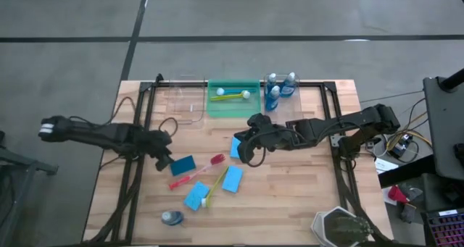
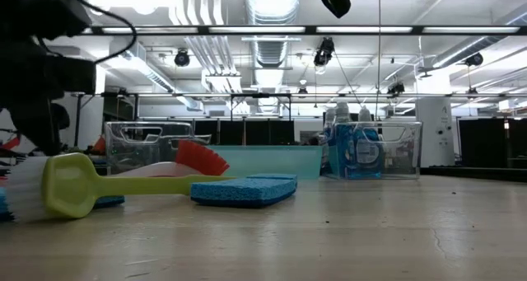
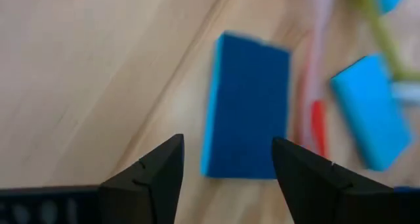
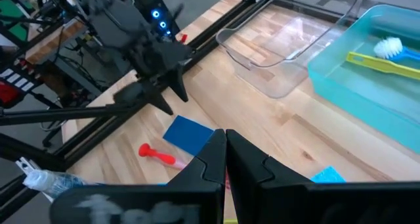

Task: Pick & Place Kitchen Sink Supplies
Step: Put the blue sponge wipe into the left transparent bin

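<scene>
My left gripper (image 1: 165, 160) (image 3: 226, 140) is open beside a dark blue sponge (image 1: 183, 165) (image 3: 249, 106), which lies flat on the table just beyond its fingertips. My right gripper (image 1: 245, 154) (image 4: 225, 133) is shut at mid-table, next to a light blue sponge (image 1: 235, 146) (image 4: 328, 176), with nothing between its fingers. A red brush (image 1: 196, 171) (image 2: 202, 159), a yellow brush (image 1: 215, 185) (image 2: 70, 182), two more blue sponges (image 1: 232, 178) (image 1: 196, 196) and a small bottle (image 1: 172, 218) on its side lie on the table's near half.
Along the far edge stand a clear bin (image 1: 185, 102), a green bin (image 1: 233, 106) holding a yellow and a blue brush, and a clear bin (image 1: 290, 98) (image 2: 395, 149) with bottles of blue liquid. A dark potted object (image 1: 341, 229) sits at the near right corner.
</scene>
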